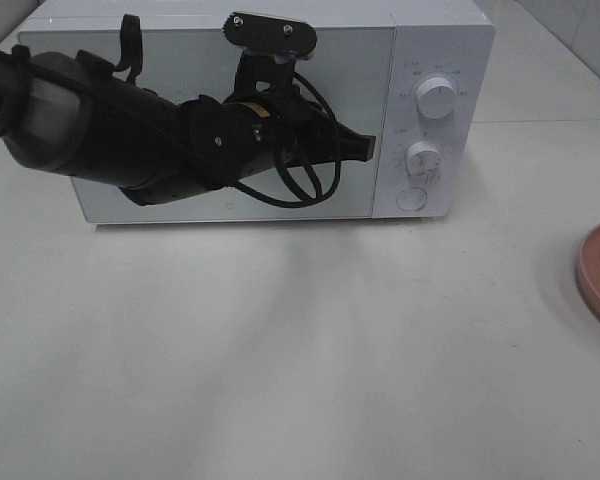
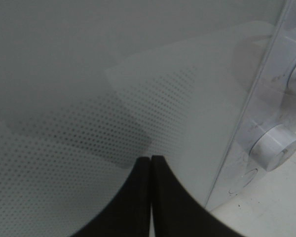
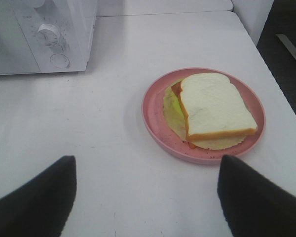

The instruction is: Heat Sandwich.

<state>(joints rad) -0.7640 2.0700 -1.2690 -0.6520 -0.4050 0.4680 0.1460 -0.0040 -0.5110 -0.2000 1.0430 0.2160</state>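
Note:
A white microwave (image 1: pixel 280 110) with its glass door (image 1: pixel 230 60) closed stands at the back of the table. My left gripper (image 1: pixel 368 147) is shut, its tip at the door's right edge, beside the knob panel. In the left wrist view its fingers (image 2: pixel 138 197) are pressed together against the dotted glass (image 2: pixel 89 98). The sandwich (image 3: pixel 214 106), white bread with green-yellow filling, lies on a round pink plate (image 3: pixel 158 126) on the table. My right gripper (image 3: pixel 145 192) hangs open a little short of the plate, holding nothing. In the exterior high view only the plate's edge (image 1: pixel 592 275) shows at the right border.
Two white knobs (image 1: pixel 437 100) (image 1: pixel 424 157) and a round button (image 1: pixel 412 198) sit on the microwave's right panel. The left arm (image 1: pixel 100 120) stretches across the door front. The table edge (image 3: pixel 281 79) runs close past the plate on its right side.

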